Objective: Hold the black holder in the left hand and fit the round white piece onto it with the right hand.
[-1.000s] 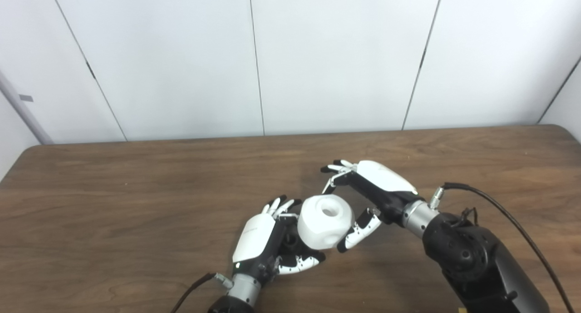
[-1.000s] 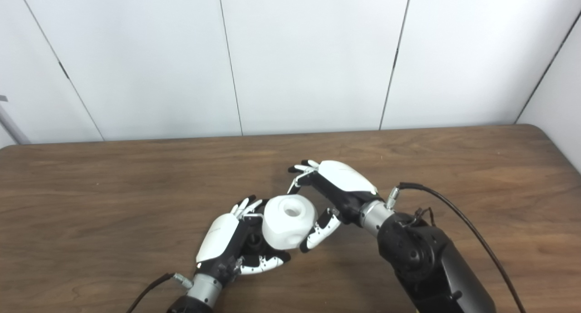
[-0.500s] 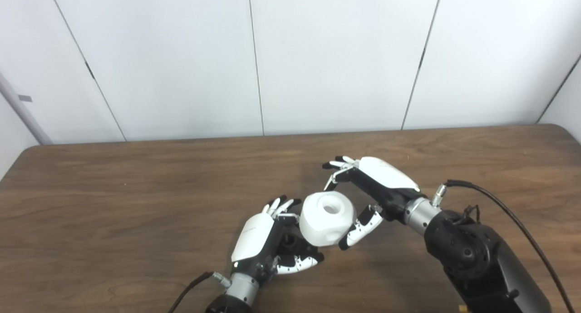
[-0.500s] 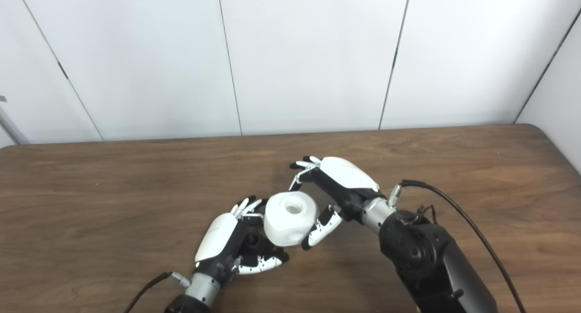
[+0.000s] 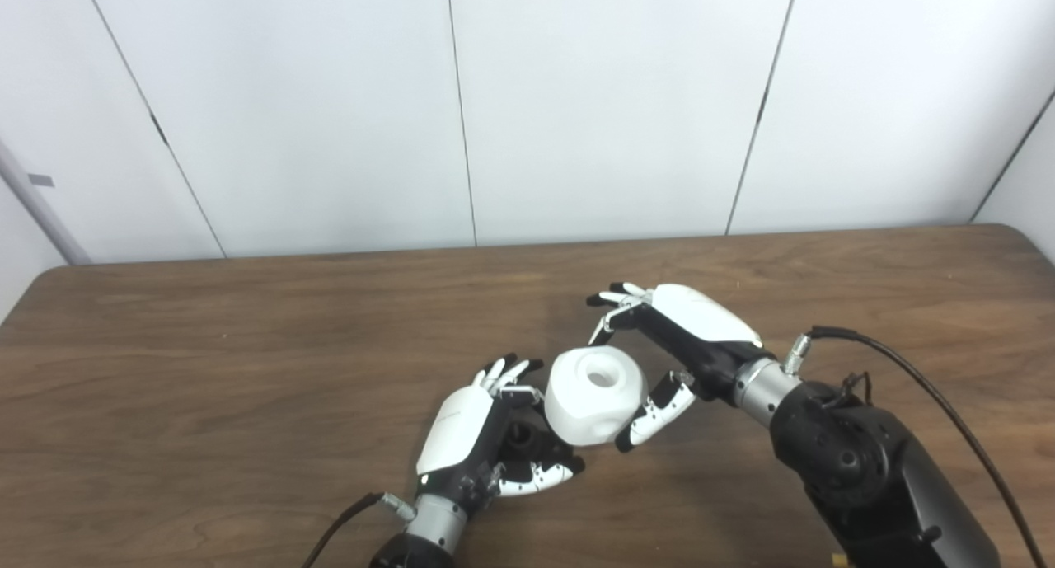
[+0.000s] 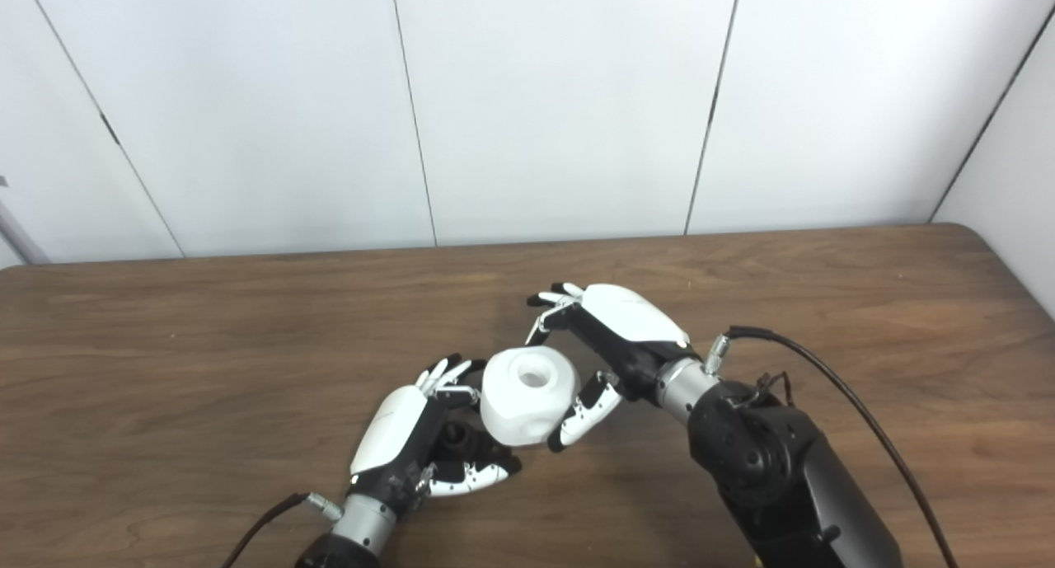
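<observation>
1. The table (image 5: 247, 362) carried both hands near its front middle.
2. The right hand (image 5: 659, 349) stood spread, its thumb touching the round white piece (image 5: 593, 395) at 4 o'clock, its index finger touching it at 12 o'clock.
3. The piece lay against the black holder (image 5: 521, 443), at its 2 o'clock; a steady, square push would likely seat it.
4. The left hand (image 5: 478, 440) curled around the holder, gripping it.

No text, label, brand, number or sign can be read in either view. The hands, the white piece, the table and the wall panels show plain surfaces only.
</observation>
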`<action>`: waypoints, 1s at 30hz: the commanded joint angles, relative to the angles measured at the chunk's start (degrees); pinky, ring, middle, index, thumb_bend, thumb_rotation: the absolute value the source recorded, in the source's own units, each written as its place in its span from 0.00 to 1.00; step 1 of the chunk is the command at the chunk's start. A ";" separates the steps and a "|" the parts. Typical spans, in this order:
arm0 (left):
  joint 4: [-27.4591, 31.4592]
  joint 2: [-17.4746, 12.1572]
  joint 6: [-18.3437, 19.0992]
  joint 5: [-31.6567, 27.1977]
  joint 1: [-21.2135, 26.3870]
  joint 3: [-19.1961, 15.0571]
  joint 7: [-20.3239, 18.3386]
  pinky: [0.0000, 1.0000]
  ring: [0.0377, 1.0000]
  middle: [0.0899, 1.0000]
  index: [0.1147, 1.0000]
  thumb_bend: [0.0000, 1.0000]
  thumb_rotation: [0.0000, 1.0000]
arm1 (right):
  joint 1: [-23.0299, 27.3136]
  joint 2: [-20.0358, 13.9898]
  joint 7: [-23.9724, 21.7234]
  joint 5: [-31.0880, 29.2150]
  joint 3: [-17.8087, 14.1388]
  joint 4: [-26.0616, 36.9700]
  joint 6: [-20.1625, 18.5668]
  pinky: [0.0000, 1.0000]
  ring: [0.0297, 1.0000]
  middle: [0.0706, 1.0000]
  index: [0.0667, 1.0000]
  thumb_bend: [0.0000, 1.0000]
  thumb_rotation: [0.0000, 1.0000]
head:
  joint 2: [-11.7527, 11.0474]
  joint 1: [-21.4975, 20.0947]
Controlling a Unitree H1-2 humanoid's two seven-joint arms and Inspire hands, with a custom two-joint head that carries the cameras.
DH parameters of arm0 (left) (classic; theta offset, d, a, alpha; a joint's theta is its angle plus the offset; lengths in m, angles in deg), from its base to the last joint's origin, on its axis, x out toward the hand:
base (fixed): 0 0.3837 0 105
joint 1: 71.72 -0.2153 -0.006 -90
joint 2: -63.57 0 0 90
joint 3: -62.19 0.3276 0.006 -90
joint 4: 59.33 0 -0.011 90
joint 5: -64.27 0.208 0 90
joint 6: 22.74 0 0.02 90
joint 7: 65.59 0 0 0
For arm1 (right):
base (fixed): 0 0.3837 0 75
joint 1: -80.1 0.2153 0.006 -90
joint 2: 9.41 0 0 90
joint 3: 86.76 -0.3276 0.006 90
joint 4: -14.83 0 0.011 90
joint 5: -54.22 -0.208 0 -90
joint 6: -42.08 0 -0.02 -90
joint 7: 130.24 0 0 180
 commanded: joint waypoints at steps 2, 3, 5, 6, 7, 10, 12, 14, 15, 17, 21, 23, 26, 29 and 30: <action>-0.56 -1.19 1.31 -0.35 -0.24 -1.11 -0.28 1.00 1.00 0.91 0.41 0.52 0.04 | 2.39 0.09 1.03 -0.02 -0.78 1.65 1.51 0.99 0.99 0.91 0.44 0.51 0.13 | -0.01 -0.05; -0.58 -1.26 1.24 -0.37 -0.23 -1.17 -0.28 1.00 1.00 0.91 0.41 0.52 0.04 | 2.39 0.14 1.09 0.01 -0.77 1.62 1.54 0.99 0.99 0.91 0.44 0.51 0.13 | -0.07 -0.08; -0.55 -1.31 1.22 -0.47 -0.26 -1.31 -0.30 1.00 1.00 0.91 0.41 0.52 0.04 | 2.37 0.21 1.20 0.07 -0.77 1.61 1.55 0.99 0.98 0.91 0.44 0.51 0.13 | -0.14 -0.11; -0.54 -1.30 1.19 -0.57 -0.29 -1.40 -0.29 1.00 1.00 0.91 0.41 0.52 0.04 | 2.37 0.23 1.24 0.05 -0.79 1.60 1.58 0.99 0.98 0.91 0.44 0.51 0.13 | -0.14 -0.11; -0.51 -1.26 1.26 -0.58 -0.31 -1.47 -0.27 1.00 1.00 0.91 0.41 0.52 0.04 | 2.37 0.24 1.25 0.03 -0.81 1.62 1.55 0.98 0.98 0.91 0.44 0.51 0.13 | -0.14 -0.11; -0.46 -1.34 1.36 -0.27 -0.32 -1.45 -0.25 1.00 1.00 0.91 0.41 0.52 0.04 | 2.36 0.21 1.25 0.11 -0.79 1.60 1.53 0.99 0.99 0.91 0.44 0.51 0.13 | -0.21 -0.11; -0.58 -1.39 1.29 -0.14 -0.27 -1.41 -0.19 1.00 1.00 0.91 0.41 0.52 0.04 | 2.37 0.15 1.30 0.22 -0.78 1.58 1.62 0.99 0.98 0.91 0.44 0.52 0.13 | -0.25 -0.11; -0.50 -1.34 1.51 -0.24 -0.26 -1.46 -0.36 1.00 1.00 0.91 0.41 0.52 0.04 | 2.40 0.15 1.20 0.22 -0.82 1.65 1.50 0.99 0.98 0.91 0.44 0.52 0.13 | -0.27 -0.12; -0.47 -1.31 1.60 -0.27 -0.25 -1.48 -0.42 1.00 1.00 0.91 0.41 0.52 0.04 | 2.40 0.18 1.25 0.17 -0.86 1.62 1.53 0.99 0.98 0.91 0.44 0.51 0.13 | -0.29 -0.10; -0.46 -1.29 1.57 -0.36 -0.26 -1.52 -0.42 1.00 1.00 0.91 0.41 0.52 0.04 | 2.45 0.32 1.35 -0.02 -0.94 1.59 1.55 0.99 0.98 0.91 0.44 0.52 0.13 | -0.29 -0.10; -1.14 -1.30 1.07 -0.61 -0.16 -1.61 -0.10 1.00 1.00 0.91 0.41 0.52 0.04 | 2.80 0.61 1.22 -0.11 -0.86 1.69 1.41 0.99 0.98 0.91 0.44 0.52 0.13 | -0.29 -0.11; -1.28 -1.28 1.10 -0.70 -0.15 -1.63 -0.12 1.00 1.00 0.91 0.41 0.52 0.04 | 3.02 0.89 1.16 -0.08 -0.74 1.74 1.36 0.99 0.99 0.91 0.44 0.52 0.13 | -0.29 -0.11; -1.25 -1.13 1.34 -0.44 -0.11 -1.49 -0.14 1.00 1.00 0.91 0.41 0.52 0.04 | 3.34 1.32 1.28 0.04 -0.48 1.63 1.68 0.99 0.99 0.91 0.44 0.51 0.13 | -0.30 0.18; -1.60 -1.03 1.14 -0.29 -0.01 -1.42 0.19 1.00 1.00 0.91 0.41 0.52 0.04 | 3.56 1.88 1.39 0.00 -0.27 1.40 2.00 0.99 0.98 0.91 0.44 0.51 0.13 | -0.27 0.22; -1.64 -1.01 1.11 -0.30 0.01 -1.40 0.23 1.00 1.00 0.91 0.41 0.52 0.04 | 3.63 1.99 1.37 0.04 -0.19 1.37 2.04 0.99 0.98 0.91 0.44 0.51 0.13 | -0.27 0.22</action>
